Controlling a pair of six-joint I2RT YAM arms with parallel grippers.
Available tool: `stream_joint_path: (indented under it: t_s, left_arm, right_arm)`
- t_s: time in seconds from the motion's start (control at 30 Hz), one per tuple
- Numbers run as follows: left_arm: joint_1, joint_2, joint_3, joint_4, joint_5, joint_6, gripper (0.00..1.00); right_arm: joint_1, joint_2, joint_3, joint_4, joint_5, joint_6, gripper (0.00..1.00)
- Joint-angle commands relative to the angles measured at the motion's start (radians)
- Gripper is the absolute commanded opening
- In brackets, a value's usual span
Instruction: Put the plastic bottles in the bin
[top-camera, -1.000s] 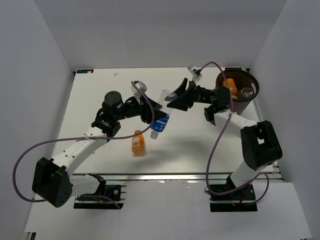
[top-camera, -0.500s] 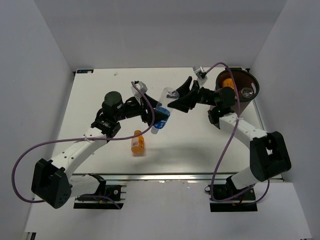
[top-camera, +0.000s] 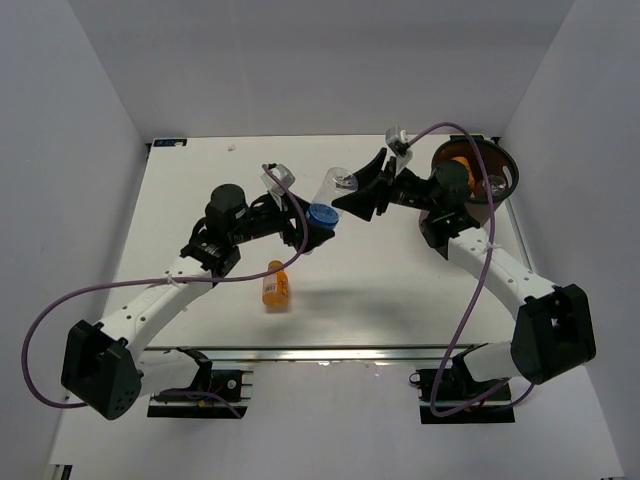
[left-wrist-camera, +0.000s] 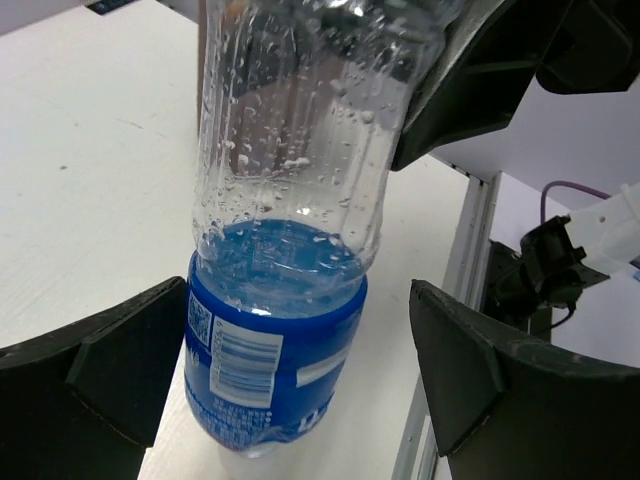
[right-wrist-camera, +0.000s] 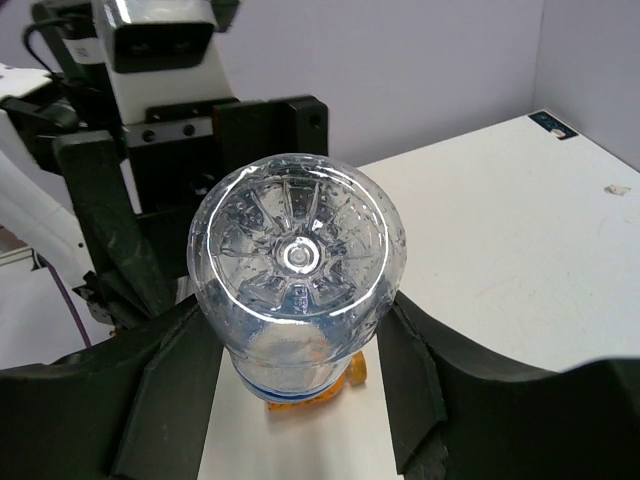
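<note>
A clear plastic bottle with a blue label (top-camera: 328, 196) hangs over the table's middle, with my right gripper (top-camera: 360, 192) shut on its clear base end. The right wrist view looks at the bottle's base (right-wrist-camera: 296, 262), squeezed between my gripper's (right-wrist-camera: 300, 345) dark fingers. My left gripper (top-camera: 305, 226) stands open around the label end (left-wrist-camera: 275, 370), with gaps on both sides of its (left-wrist-camera: 298, 345) fingers. An orange bottle (top-camera: 276, 285) lies on the table below them, and it shows under the held bottle (right-wrist-camera: 352, 374). The dark brown bin (top-camera: 510, 172) stands at the far right.
Inside the bin lie an orange bottle (top-camera: 456, 162) and a clear bottle (top-camera: 493, 184). A purple cable (top-camera: 470, 290) trails along the right arm. The table's right edge rail (left-wrist-camera: 465, 270) runs close beside the left gripper's view. White walls enclose the table.
My left gripper has opened and let go of the blue-label bottle. The right gripper keeps hold of it, and the right arm has stretched out, its elbow lower.
</note>
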Motion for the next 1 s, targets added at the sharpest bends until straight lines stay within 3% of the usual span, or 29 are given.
stream_joint_path:
  t_s: [0.0,0.3,0.5,0.63,0.97]
  left_arm:
    - [-0.006,-0.101,-0.001,0.021,-0.029,0.015,0.98]
    - [-0.008,-0.141,0.013,-0.068,-0.195,0.017,0.98]
    - [-0.003,-0.075,0.067,-0.183,-0.506,-0.057,0.98]
    - [0.005,-0.06,0.05,-0.252,-0.72,-0.086,0.98]
    - [0.049,-0.006,-0.007,-0.278,-0.77,-0.158,0.98]
  right_arm:
    - [-0.015,0.003,0.055,-0.178,0.095,-0.15,0.0]
    - [-0.043,-0.02,0.139,-0.422,0.237,-0.287,0.0]
    - [-0.099,-0.065,0.309,-0.64,0.502,-0.397,0.0]
    - [-0.153,-0.109,0.374,-0.67,0.671,-0.432,0.0]
    - [-0.267,-0.214,0.394,-0.709,0.966,-0.537,0.0]
